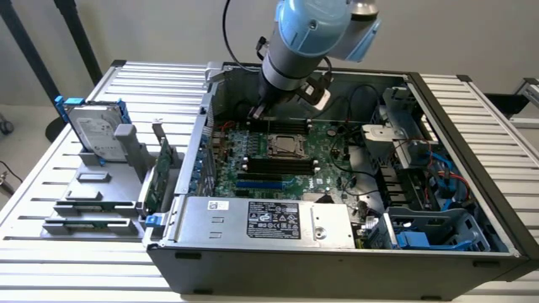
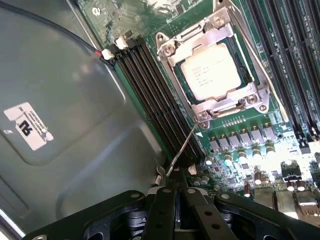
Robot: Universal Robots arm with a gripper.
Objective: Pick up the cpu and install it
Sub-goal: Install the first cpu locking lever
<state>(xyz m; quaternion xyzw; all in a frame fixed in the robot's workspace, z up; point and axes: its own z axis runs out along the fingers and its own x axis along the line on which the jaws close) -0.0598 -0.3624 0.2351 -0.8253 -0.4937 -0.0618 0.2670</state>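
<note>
The cpu (image 1: 282, 145) (image 2: 210, 75), a small square chip with a shiny silver top, lies flat in its socket on the green motherboard (image 1: 329, 164), with the metal socket frame (image 2: 220, 102) closed around its edges. My gripper (image 1: 256, 113) (image 2: 172, 192) hangs inside the open computer case near the back wall, a short way from the socket, and its black fingers (image 2: 161, 210) are shut together. A thin metal socket lever (image 2: 182, 150) runs from the frame's corner to my fingertips. The lever's end is not pinched between them.
Black memory slots (image 2: 155, 95) lie between my gripper and the socket. The grey case wall (image 2: 60, 125) is close beside my fingers. A power supply (image 1: 269, 221) fills the case's front. A hard drive with blue rails (image 1: 93, 129) and green cards (image 1: 164, 170) stand at the exterior view's left.
</note>
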